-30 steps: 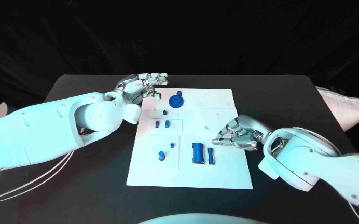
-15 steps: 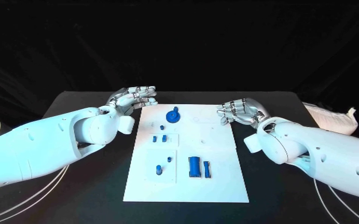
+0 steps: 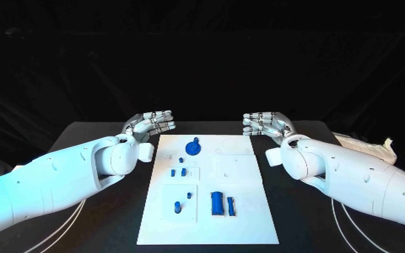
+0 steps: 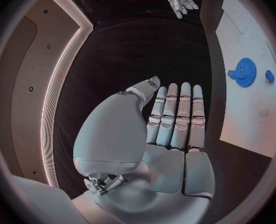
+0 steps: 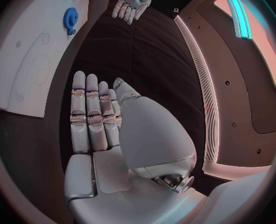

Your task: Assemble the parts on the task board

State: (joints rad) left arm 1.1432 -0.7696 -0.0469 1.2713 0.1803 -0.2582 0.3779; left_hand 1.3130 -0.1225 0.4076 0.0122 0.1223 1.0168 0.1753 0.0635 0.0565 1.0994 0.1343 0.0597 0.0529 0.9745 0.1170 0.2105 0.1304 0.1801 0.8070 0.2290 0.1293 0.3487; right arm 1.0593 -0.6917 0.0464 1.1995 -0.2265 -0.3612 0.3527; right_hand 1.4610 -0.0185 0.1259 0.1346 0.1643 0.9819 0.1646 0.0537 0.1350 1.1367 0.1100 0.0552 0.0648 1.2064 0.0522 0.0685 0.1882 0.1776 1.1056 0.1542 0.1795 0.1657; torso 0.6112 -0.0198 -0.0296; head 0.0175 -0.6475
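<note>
Black tabletop (image 3: pixel 101 133) carried the white task board (image 3: pixel 244 206); both empty, flat-fingered hands, left (image 3: pixel 150 123) and right (image 3: pixel 266 125), flanked its far end, the blue gear (image 3: pixel 192 146) nearer the left.

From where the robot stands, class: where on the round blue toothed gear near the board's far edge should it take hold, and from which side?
Take the round blue toothed gear by its toothed rim, pinching opposite edges from above. It appears to lie flat on the white task board, so probably only the rim and raised centre offer purchase. The left hand, empty with fingers straight, seems slightly nearer.
</note>
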